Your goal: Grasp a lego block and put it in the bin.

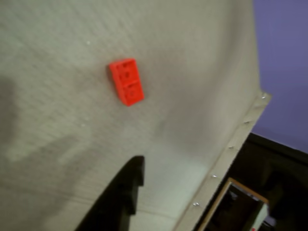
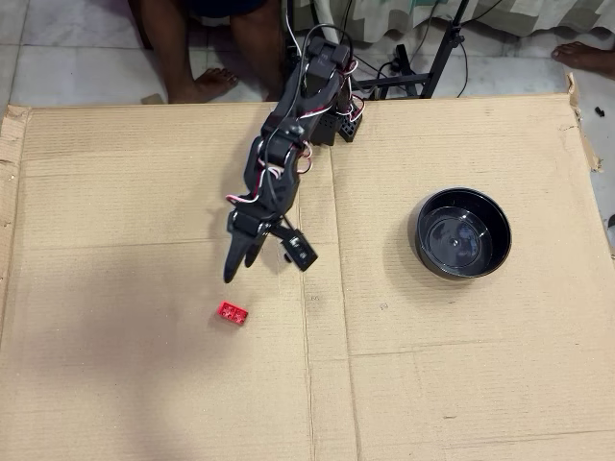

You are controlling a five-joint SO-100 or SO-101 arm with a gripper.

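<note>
Overhead view: gripper empty, jaw gap indiscernible, poised just short of lego block, left-centre of bench, likely for pickup; bin towards right edge.

A flat brown cardboard sheet carries a tiny red plastic brick just below the black claw, and a glossy round black bowl well to its right in the overhead view.

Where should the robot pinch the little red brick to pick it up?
Probably straight down from above, pinching the brick's two long sides across its narrow width. It lies flat on the cardboard, hollow underside up, with open space all round. The pincer hangs just above it in the overhead view.
</note>
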